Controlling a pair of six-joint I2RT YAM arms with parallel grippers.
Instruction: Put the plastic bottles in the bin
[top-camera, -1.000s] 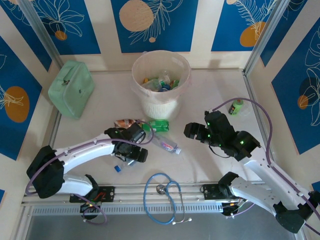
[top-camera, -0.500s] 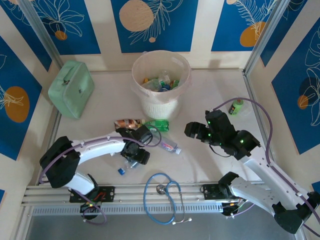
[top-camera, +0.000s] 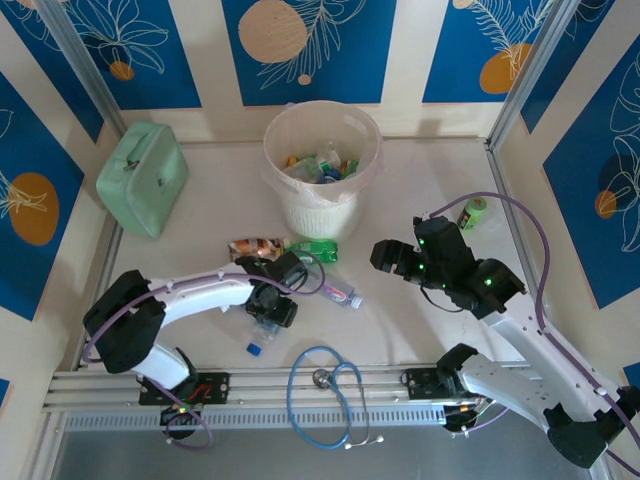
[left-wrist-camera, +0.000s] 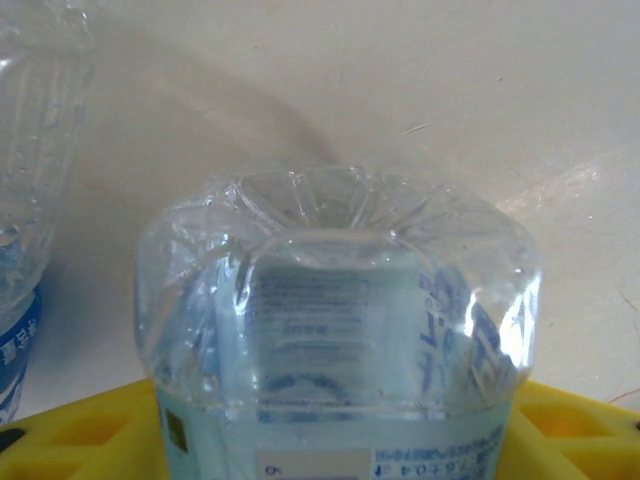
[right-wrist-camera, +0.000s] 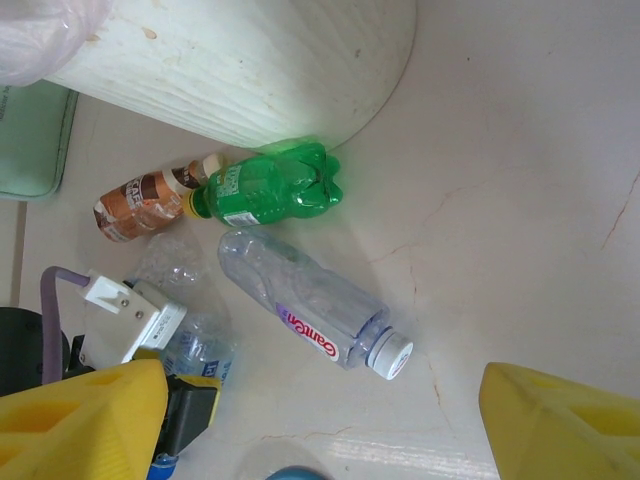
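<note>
The bin (top-camera: 315, 215) stands at the far middle of the worktop (top-camera: 430, 170), with several plastic bottles (top-camera: 322, 165) lying inside it. More bottles lie loose on the worktop in front of it. A green bottle (top-camera: 318, 250) lies on its side just beside the foot of the bin, and a brown-labelled bottle (top-camera: 255, 245) lies cap to cap with it on the left. A clear bottle with a white cap (top-camera: 335, 290) rests nearer the arms, just beside the green one. The left claw (top-camera: 268, 318) is down at the worktop over a clear blue-labelled bottle (left-wrist-camera: 335, 300). In the left wrist view the yellow fingers (left-wrist-camera: 80, 430) sit against both sides of it, its ribbed base facing the camera. Whether they are clamped firmly on it I cannot tell. Another clear bottle (left-wrist-camera: 30, 200) lies close by on the left of that view. The right claw (top-camera: 385, 258) hovers above the worktop to the right of the loose bottles, its fingers (right-wrist-camera: 80, 410) well apart with nothing between them. A mint-green case (top-camera: 143, 177) sits at the far left, a small green cylinder (top-camera: 472, 213) at the right, and a blue stethoscope (top-camera: 325, 390) at the near edge.
</note>
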